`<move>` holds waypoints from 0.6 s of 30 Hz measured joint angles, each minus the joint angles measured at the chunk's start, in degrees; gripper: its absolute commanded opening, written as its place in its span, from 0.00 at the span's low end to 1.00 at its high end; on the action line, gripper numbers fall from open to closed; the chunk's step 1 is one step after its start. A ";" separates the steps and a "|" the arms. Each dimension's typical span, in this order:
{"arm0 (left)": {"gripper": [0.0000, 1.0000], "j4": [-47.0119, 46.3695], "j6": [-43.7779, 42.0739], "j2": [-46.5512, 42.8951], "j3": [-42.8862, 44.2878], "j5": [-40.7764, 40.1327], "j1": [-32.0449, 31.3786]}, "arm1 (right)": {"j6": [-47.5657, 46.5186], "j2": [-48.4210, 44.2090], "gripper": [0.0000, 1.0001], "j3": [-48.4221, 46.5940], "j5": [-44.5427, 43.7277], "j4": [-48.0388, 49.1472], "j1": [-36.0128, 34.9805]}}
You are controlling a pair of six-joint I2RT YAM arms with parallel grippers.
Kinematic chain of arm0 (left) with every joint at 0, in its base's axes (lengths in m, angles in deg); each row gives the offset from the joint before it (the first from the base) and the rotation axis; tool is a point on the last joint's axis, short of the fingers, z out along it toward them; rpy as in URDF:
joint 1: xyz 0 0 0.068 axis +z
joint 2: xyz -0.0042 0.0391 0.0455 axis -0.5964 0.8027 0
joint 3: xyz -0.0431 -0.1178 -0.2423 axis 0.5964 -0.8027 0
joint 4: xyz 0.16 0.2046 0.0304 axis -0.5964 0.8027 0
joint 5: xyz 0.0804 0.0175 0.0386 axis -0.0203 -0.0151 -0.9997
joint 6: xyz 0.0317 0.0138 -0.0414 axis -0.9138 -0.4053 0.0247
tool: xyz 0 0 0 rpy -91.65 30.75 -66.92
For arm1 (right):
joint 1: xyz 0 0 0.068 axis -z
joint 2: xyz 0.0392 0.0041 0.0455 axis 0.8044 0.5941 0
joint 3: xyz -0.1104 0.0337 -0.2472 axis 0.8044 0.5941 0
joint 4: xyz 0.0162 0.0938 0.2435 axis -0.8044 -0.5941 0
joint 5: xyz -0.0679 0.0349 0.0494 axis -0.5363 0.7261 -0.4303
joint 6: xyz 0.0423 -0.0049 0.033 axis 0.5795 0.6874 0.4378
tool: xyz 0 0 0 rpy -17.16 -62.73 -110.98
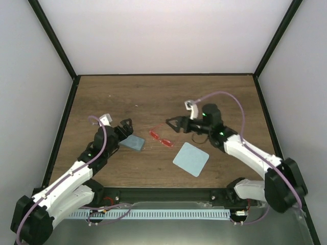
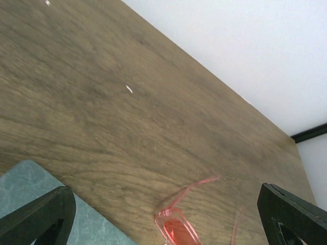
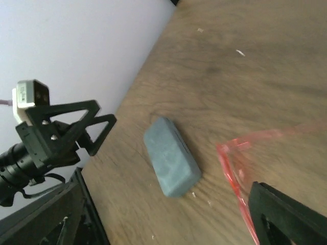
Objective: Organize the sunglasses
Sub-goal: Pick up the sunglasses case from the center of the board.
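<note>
The sunglasses [image 1: 160, 138] lie on the tabletop [image 1: 153, 97] between the two grippers, both spread wide. The left gripper [image 1: 126, 128] hangs beside the case [image 1: 134, 142], and the right gripper [image 1: 172, 125] is just beyond the frames. Each wrist view cuts the lenses off at its lower edge, and the thin arms barely show.

You are getting bare worktop [image 1: 153, 97] beyond the sunglasses [image 1: 160, 139]. The case [image 1: 134, 142] is sitting just beside them on the left, and the cloth [image 1: 191, 159] is lying near them at the front right, narrowing those sides.
</note>
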 measured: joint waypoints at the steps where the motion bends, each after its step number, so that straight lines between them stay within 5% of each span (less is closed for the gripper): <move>1: 1.00 0.33 0.09 -0.48 0.15 -0.81 0.00 | -1.11 1.60 1.00 -2.95 -1.38 -1.33 -2.19; 13: 1.00 10.14 2.97 -8.68 3.96 -13.20 -0.07 | -20.26 37.79 1.00 -38.12 -22.36 -21.46 -26.75; 18: 1.00 12.39 3.39 -14.60 3.67 -17.25 -0.07 | -24.79 46.88 1.00 -44.83 -29.22 -26.64 -32.44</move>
